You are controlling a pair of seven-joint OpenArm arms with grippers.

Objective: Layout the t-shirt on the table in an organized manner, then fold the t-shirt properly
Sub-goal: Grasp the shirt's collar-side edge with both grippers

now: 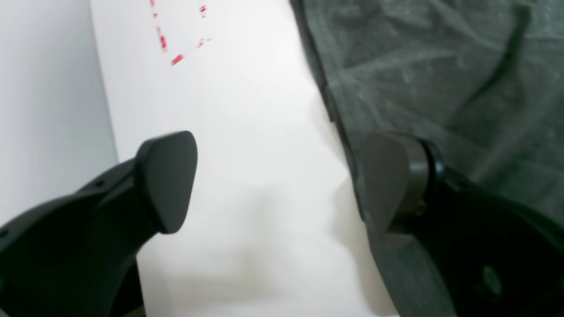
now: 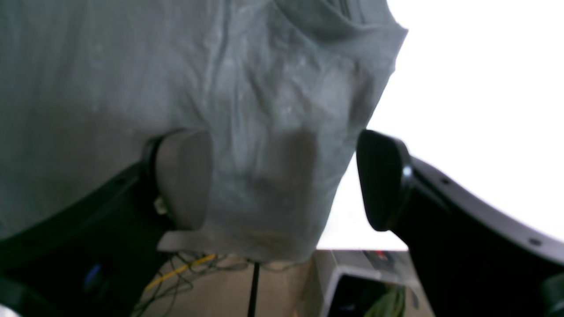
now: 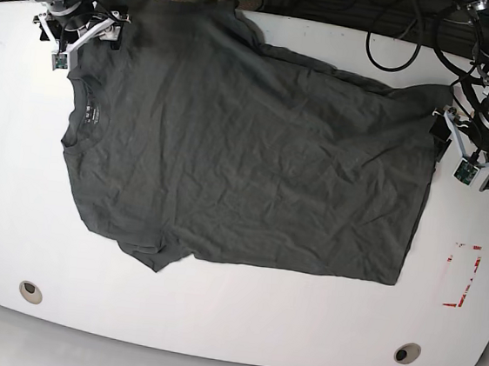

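The t-shirt (image 3: 247,157) lies flat across the table (image 3: 213,311), long axis 9 to 3 o'clock, neck at 9. The left gripper (image 1: 277,180) gapes wide at the hem; the right gripper (image 2: 282,176) stands wide, perhaps just above the sleeve.

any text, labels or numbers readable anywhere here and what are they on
Neck label inside the collar of the t-shirt: pale print, too small to read.
Red tape mark on the table: an outline only, no writing.
No other words, brands or numbers can be read in any view.
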